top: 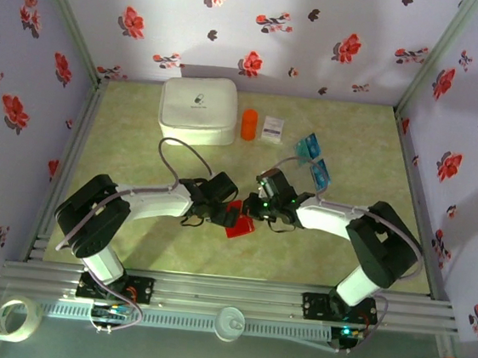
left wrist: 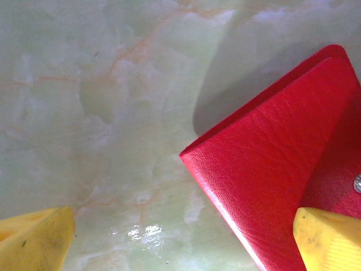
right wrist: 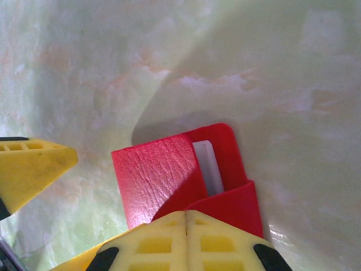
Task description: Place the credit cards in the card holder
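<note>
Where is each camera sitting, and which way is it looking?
Top camera: up behind the arms, looking down on the table; both arms show.
Left wrist: on the left arm, facing down at the table; left gripper open.
Right wrist: on the right arm, facing down; right gripper shut.
All three share the red card holder.

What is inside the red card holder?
A pale clear pocket shows in the card holder, no card seen. Its front flap and the right gripper cover the rest.
</note>
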You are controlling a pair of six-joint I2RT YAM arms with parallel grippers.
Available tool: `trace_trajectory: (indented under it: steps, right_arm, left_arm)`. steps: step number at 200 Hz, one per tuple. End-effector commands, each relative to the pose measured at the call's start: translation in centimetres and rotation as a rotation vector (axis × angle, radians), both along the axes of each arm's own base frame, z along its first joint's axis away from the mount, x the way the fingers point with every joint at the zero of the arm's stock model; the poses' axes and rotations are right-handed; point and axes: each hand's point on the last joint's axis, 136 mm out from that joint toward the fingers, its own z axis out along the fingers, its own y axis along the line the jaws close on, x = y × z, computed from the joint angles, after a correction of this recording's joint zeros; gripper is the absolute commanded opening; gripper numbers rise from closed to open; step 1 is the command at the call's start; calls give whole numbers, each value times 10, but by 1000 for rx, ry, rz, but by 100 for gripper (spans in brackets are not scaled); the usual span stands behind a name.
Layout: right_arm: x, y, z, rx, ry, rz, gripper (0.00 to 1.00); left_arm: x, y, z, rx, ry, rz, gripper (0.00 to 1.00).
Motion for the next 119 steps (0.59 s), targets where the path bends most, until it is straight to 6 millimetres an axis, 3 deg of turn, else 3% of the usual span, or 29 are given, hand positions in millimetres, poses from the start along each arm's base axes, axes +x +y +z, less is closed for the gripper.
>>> trace_trajectory:
  steps: [1, 35, 93, 119]
  right_arm:
    - [-4, 7, -8, 43, 34, -18, 0]
    - [-10, 2, -19, 20, 47, -30, 0]
    - [-16, -11, -27, -12, 50, -53, 0]
    - [-17, -13, -27, -15, 49, -55, 0]
  left_arm:
    - [-3, 14, -8, 82, -1, -11, 100]
    - [-3, 13, -4, 68, -10, -6, 100]
    - [10, 8, 31, -4, -67, 21, 100]
    - [16, 11, 36, -10, -76, 32, 100]
